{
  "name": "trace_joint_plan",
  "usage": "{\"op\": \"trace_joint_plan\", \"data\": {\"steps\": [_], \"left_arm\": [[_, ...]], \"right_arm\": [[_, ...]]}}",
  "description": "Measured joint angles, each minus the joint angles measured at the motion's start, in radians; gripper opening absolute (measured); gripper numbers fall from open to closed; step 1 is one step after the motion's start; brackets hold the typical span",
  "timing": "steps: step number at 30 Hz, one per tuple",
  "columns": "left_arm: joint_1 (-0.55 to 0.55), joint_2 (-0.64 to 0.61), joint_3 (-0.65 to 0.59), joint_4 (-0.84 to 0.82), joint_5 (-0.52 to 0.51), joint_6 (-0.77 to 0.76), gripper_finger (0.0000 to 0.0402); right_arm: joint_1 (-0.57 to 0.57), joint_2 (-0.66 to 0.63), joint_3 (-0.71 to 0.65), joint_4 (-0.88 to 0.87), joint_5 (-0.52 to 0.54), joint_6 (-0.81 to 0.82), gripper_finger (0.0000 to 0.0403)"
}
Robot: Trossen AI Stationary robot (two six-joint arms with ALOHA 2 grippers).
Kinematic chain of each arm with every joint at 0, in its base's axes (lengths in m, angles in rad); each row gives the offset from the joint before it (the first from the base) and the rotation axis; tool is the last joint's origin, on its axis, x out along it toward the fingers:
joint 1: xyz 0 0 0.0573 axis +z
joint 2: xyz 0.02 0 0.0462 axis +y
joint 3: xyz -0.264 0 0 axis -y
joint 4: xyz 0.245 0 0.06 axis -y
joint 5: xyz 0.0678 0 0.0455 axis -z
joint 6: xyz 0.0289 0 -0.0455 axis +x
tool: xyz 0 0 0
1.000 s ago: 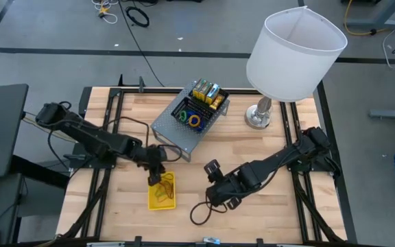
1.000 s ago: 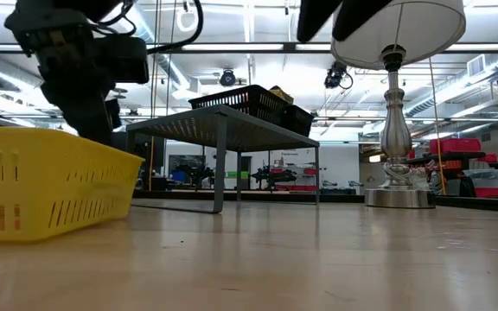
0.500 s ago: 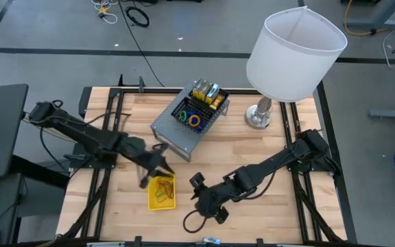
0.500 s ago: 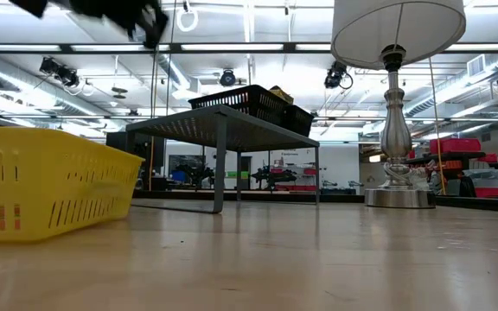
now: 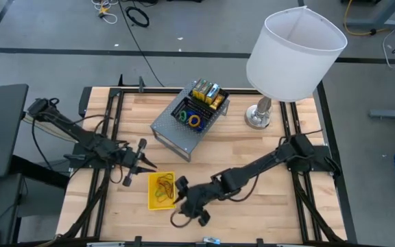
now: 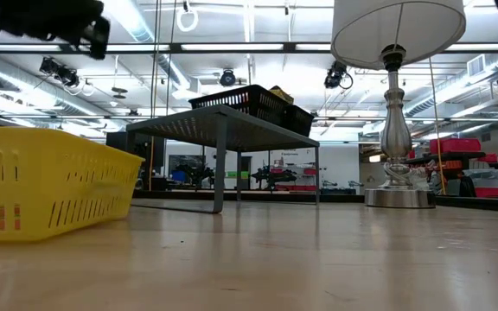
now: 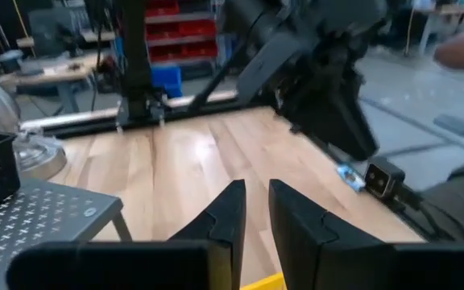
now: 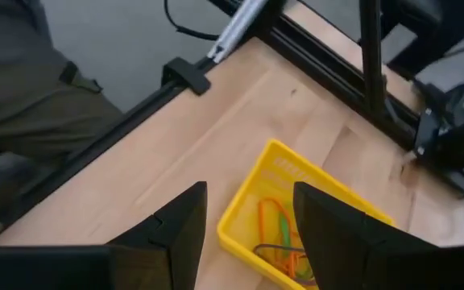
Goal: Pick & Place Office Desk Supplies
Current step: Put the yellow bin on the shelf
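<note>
The yellow basket (image 5: 160, 191) stands near the table's near edge with coloured rubber bands (image 8: 276, 235) inside; it also shows in the low view (image 6: 50, 183). My right gripper (image 5: 180, 197) hovers open at its right side, fingers spread (image 8: 248, 211). My left gripper (image 5: 142, 165) is left of the basket, raised (image 6: 46, 17), fingers level and a narrow gap apart (image 7: 254, 197). Two black mesh trays sit on a grey perforated riser (image 5: 177, 134). One tray holds rubber bands (image 5: 192, 118), the other yellow-green crayon boxes (image 5: 206, 92).
The white-shaded lamp (image 5: 295, 48) stands with its metal base (image 5: 258, 116) at the far right of the table. A black cable (image 5: 179, 219) loops by the right gripper. A person's clothing (image 8: 22, 89) shows beyond the near edge. Bare wood lies between riser and right arm.
My left gripper has risen from over the basket, drawn back toward the table's left edge and tipped from pointing down to level. My right gripper has moved toward the table's left and near edge, up to the basket. The basket has stayed put.
</note>
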Motion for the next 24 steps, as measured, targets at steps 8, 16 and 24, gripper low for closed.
{"op": "trace_joint_plan", "data": {"steps": [8, 16, 24], "left_arm": [[-0.028, -0.12, -0.138, 0.114, -0.096, 0.05, 0.0062], [-0.028, -0.144, -0.148, 0.123, -0.143, 0.093, 0.0062], [-0.028, -0.144, -0.148, 0.134, -0.177, 0.128, 0.0062]], "right_arm": [[-0.087, 0.098, 0.051, 0.069, -0.156, 0.123, 0.0194], [-0.086, 0.276, 0.341, -0.145, -0.165, 0.106, 0.0194], [-0.061, 0.367, 0.425, -0.225, -0.121, 0.144, 0.0194]]}}
